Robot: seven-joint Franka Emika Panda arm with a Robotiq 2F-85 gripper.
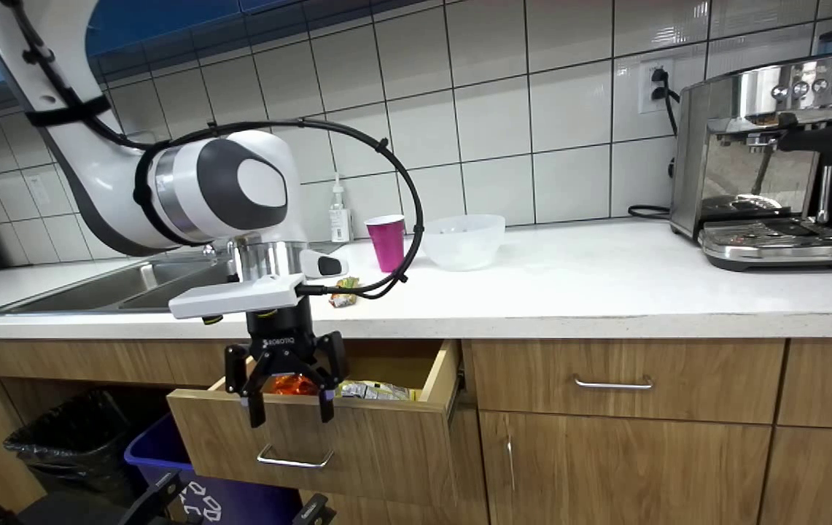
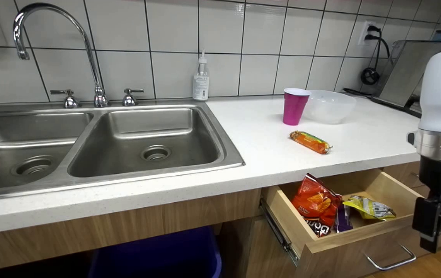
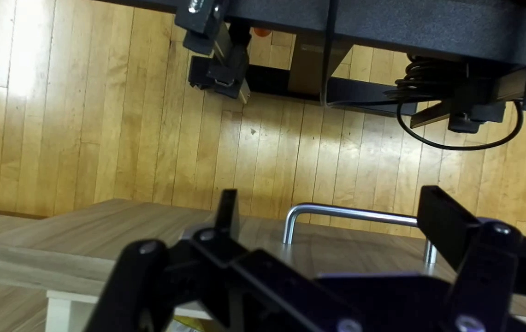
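You're working in a kitchen: a double metal sink [image 2: 82, 141] is let into your bench [image 1: 591, 292], its tap [image 2: 91, 58] by the back edge. Along that edge you have a tiled wall [image 1: 572, 182] and an espresso machine [image 1: 747, 164]. Below the front edge you see a drawer [image 1: 368, 452] of snack bags [image 2: 315, 200] and a recycling bin [image 1: 248, 504].

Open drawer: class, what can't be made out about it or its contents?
Purple packet: partly behind the red packet, in an exterior view.
Yellow packet: cut off by the wrist view's bottom edge.
Handle: one bend behind the gripper, wrist view.
Red packet's base: behind the drawer front, in an exterior view.
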